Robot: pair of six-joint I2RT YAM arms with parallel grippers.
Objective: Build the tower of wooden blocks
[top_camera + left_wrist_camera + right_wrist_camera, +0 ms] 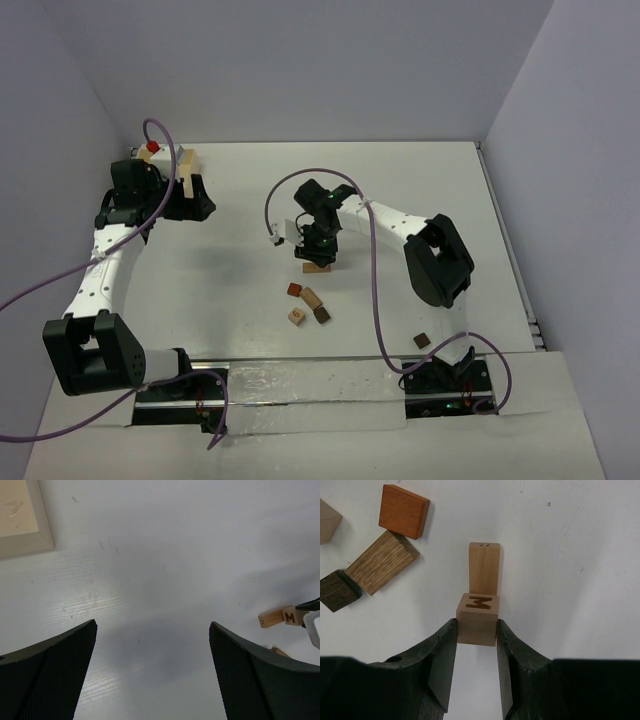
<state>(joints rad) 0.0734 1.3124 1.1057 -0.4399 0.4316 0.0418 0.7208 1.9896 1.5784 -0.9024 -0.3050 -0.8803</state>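
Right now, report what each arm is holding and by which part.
The right gripper holds the tan M cube by its two opposite side faces, jaws pressed against them. The left gripper is open and holds nothing.

Loose blocks point(382, 562) near one side of the tan bar point(484, 567), open tabletop point(570, 555) opposite.

Lettered cube point(477, 619) sits pinched between the fingers of the right gripper point(476, 625), near the centre of the table point(450, 180). The cube's face away from the wrist touches the end of a bar point(484, 567) lying flat. Four loose blocks point(311, 298) cluster just in front, toward the arm bases. One lone block point(421, 340) lies well apart, near-right. Box point(187, 168) stands far-left, just beside the left gripper point(198, 198).
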